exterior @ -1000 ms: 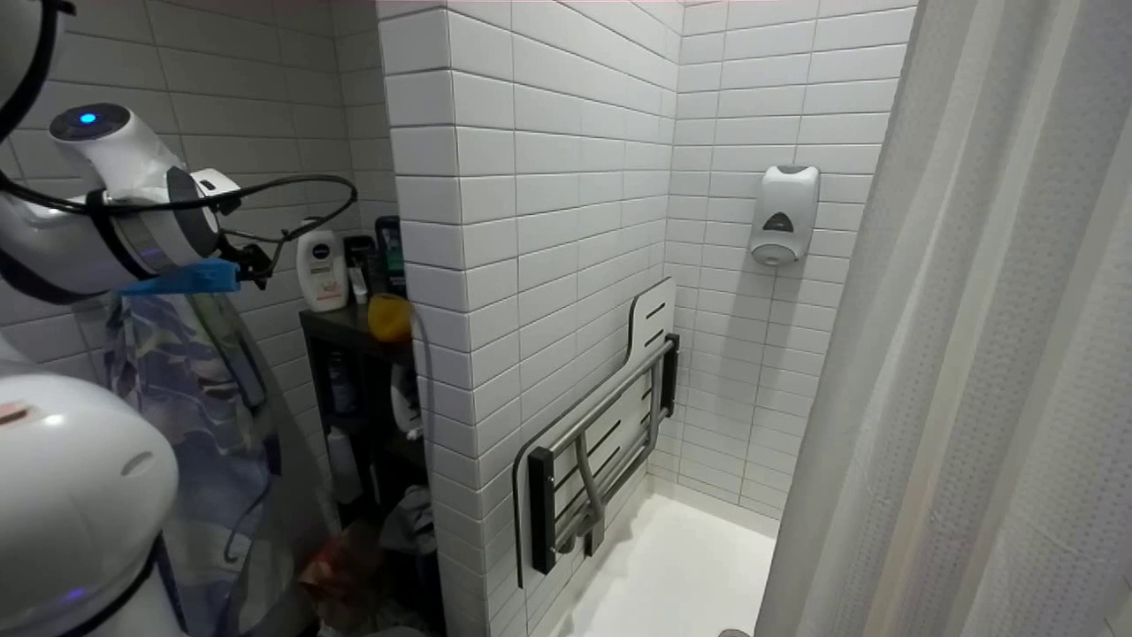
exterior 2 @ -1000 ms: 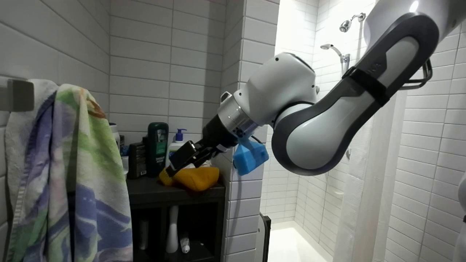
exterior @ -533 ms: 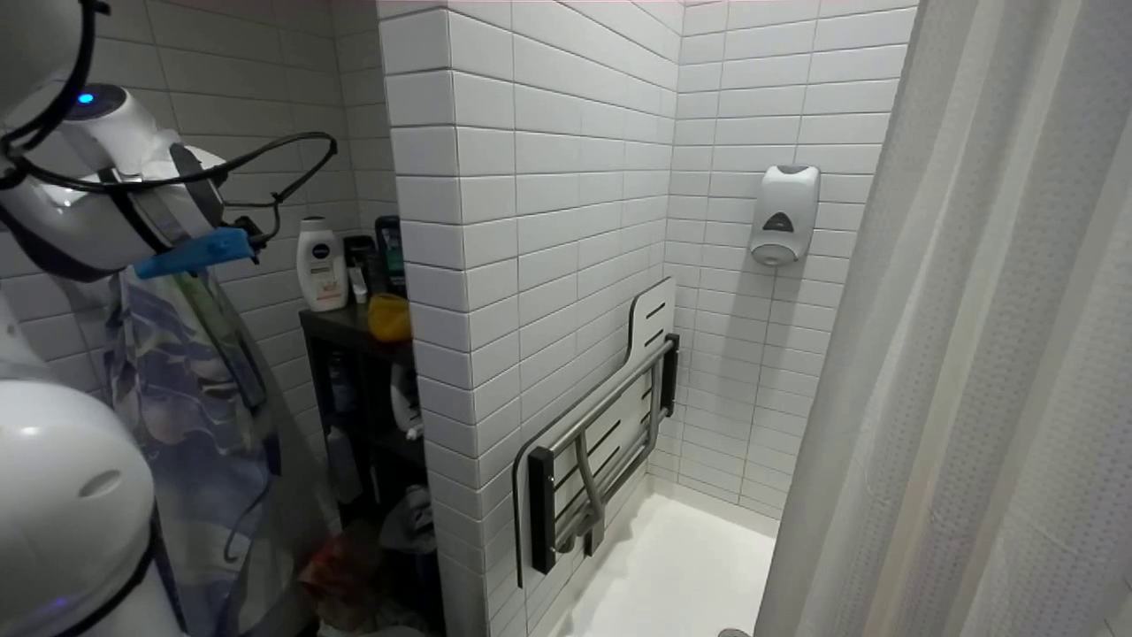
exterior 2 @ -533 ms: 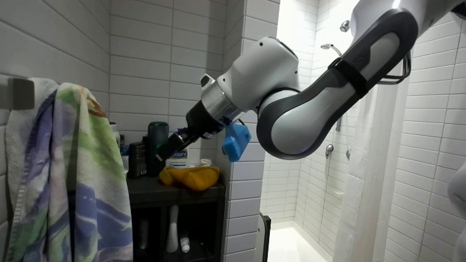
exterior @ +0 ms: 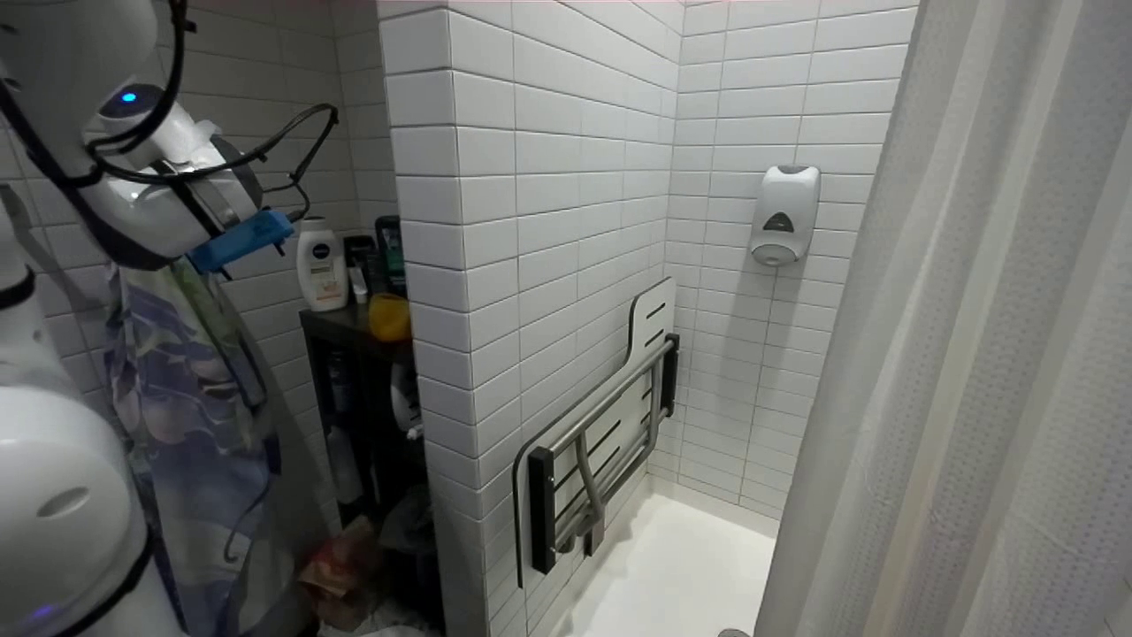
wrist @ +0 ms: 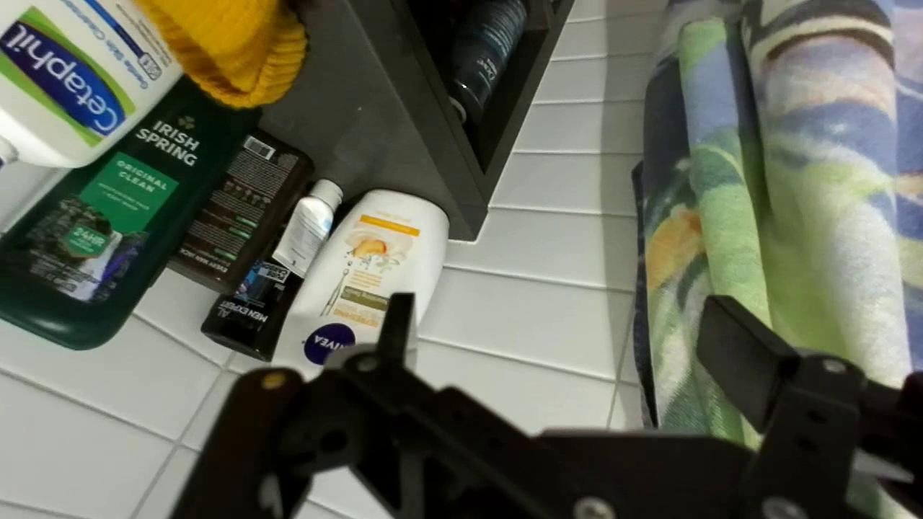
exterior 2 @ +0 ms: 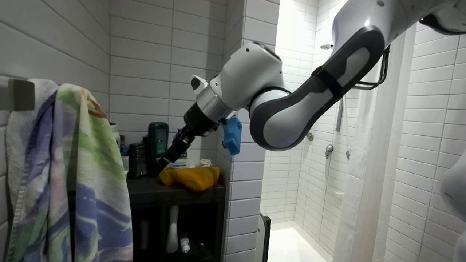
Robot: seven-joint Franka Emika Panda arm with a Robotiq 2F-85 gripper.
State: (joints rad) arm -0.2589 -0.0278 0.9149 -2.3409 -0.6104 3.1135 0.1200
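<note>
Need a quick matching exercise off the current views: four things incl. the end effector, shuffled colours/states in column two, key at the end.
Things
1. End effector
2. Nivea bottle
3. Knitted item
4. Towel

Colours and states
A. Mustard yellow
B. Multicoloured, hanging
C. Open, nothing held
D. White, standing upright

Right pairs: 1-C, 2-D, 3-A, 4-B

In an exterior view, the camera faces the shelf (exterior 2: 174, 198) frontally. In an exterior view, farther off, it faces the tiled partition (exterior: 548, 195) right of the shelf. The wrist view — nearest, inverted — shows the shelf top (wrist: 332, 137), common to all three.
</note>
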